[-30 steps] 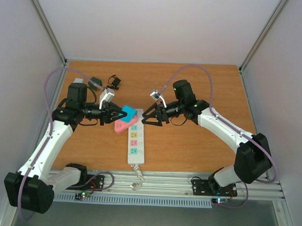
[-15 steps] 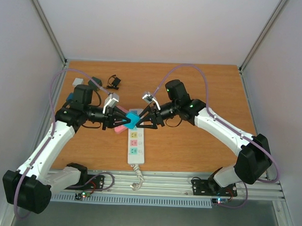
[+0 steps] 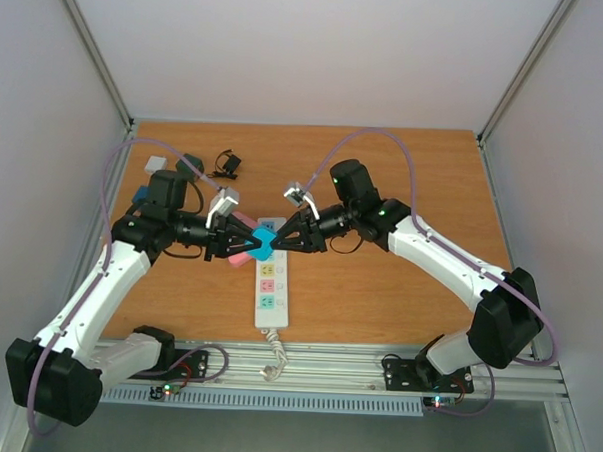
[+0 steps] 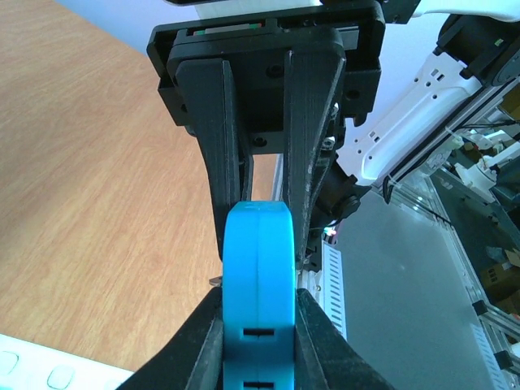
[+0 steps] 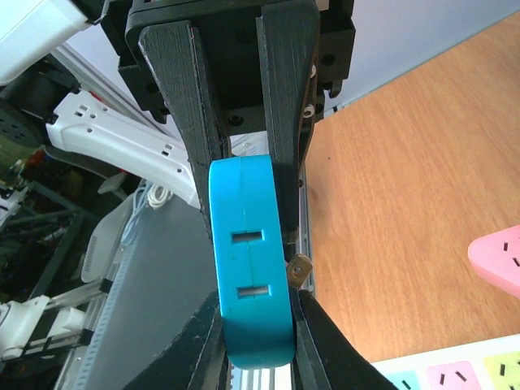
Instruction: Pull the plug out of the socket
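Observation:
The plug (image 3: 262, 242) is a blue block with slots in its edge, hanging high above the far end of the socket (image 3: 270, 288), a long white strip with pastel outlets. My left gripper (image 3: 245, 243) is shut on the plug (image 4: 258, 268) from the left. My right gripper (image 3: 280, 241) is shut on the same plug (image 5: 248, 260) from the right, so the two sets of fingers face each other. A brass prong (image 5: 298, 270) sticks out of the plug in free air. The left gripper (image 4: 260, 313) and right gripper (image 5: 258, 321) each press the plug's flat sides.
A pink outlet block (image 3: 242, 250) lies beside the strip's far end, under the left fingers, also visible as the pink block (image 5: 499, 255). Small black parts (image 3: 227, 163) and a white block (image 3: 154, 164) sit at the back left. The strip's coiled cord (image 3: 273, 353) reaches the near edge.
The left gripper carried the blue plug rightward over the strip's end. The right gripper moved in from the right and shut on the plug's other half.

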Controlling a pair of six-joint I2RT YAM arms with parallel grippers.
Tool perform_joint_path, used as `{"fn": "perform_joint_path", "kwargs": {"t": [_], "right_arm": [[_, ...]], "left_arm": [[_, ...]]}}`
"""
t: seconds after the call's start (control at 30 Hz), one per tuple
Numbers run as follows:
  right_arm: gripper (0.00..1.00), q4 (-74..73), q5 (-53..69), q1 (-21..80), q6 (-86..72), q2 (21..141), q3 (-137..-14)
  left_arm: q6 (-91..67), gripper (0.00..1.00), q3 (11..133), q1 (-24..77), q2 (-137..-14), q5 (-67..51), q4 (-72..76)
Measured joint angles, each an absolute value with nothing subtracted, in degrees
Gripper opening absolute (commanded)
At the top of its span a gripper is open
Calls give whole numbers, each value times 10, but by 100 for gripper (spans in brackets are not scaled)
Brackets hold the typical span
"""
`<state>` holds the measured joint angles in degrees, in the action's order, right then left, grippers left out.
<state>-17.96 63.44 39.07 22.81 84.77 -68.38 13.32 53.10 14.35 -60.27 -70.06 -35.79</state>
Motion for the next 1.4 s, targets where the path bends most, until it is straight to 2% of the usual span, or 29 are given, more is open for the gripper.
{"fn": "perform_joint_path", "kwargs": {"t": [0.17, 0.43, 0.6, 0.7, 0.83, 0.97, 1.0, 1.03, 1.1, 1.13, 1.17, 1.23, 1.4], "right_arm": [[1, -175, 634, 391, 229, 846, -678], [2, -172, 622, 391, 230, 837, -671], [1, -175, 618, 391, 230, 837, -667], [2, -178, 615, 391, 230, 837, -665], [1, -180, 613, 391, 230, 837, -665], [3, -181, 614, 391, 230, 837, -665], [6, -181, 615, 391, 231, 837, -665], [15, -181, 618, 391, 233, 837, -665], [43, -181, 620, 391, 233, 836, -665], [53, -182, 623, 391, 233, 836, -665], [59, -184, 630, 391, 230, 836, -665], [64, -187, 646, 391, 229, 836, -666], [64, -196, 671, 394, 220, 852, -680]], "left_arm": [[130, 20, 535, 143, -604, -691, -367], [145, 23, 556, 147, -616, -674, -401], [159, 33, 558, 147, -621, -661, -415], [166, 35, 564, 143, -628, -653, -432], [184, 26, 573, 135, -637, -659, -460], [213, 8, 580, 131, -642, -677, -487], [220, 3, 581, 131, -642, -681, -492], [226, 1, 582, 131, -642, -682, -495], [231, 1, 583, 130, -642, -686, -500], [235, 1, 583, 130, -643, -690, -503], [237, 1, 583, 129, -642, -688, -504], [242, 1, 583, 128, -644, -687, -503], [233, 1, 583, 127, -645, -688, -496]]}}
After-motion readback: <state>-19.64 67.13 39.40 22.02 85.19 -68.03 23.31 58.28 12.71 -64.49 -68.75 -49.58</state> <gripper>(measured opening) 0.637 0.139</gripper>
